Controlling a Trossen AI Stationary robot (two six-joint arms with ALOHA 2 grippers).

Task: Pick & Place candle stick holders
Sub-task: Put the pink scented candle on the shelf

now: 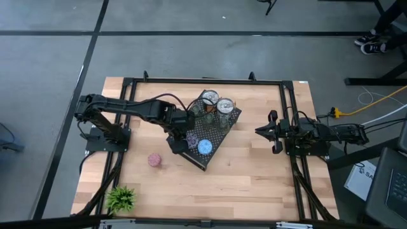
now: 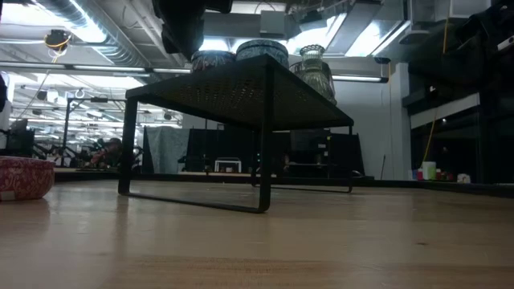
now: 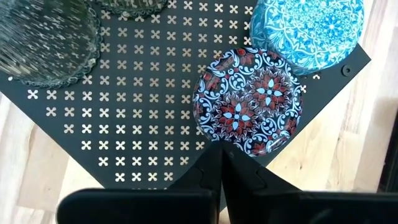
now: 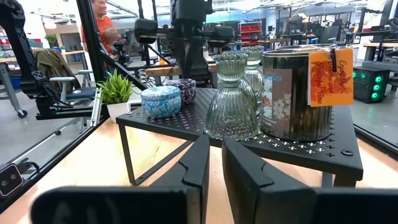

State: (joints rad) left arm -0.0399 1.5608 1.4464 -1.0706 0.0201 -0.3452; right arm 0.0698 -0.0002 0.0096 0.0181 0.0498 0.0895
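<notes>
Jaws: left gripper (image 3: 222, 163) pressed together | purple holder (image 3: 250, 101) just ahead on black rack (image 3: 143, 124), untouched

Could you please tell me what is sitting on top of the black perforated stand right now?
On the black perforated stand: a blue round tin, a purple patterned tin, two silver cans and ribbed glass holders. The left end effector hides part.

Blue holder (image 3: 306, 28) and glassy holder (image 3: 46, 43) cropped in left wrist view; pink holder (image 2: 24, 177) half cut off in low view.
</notes>
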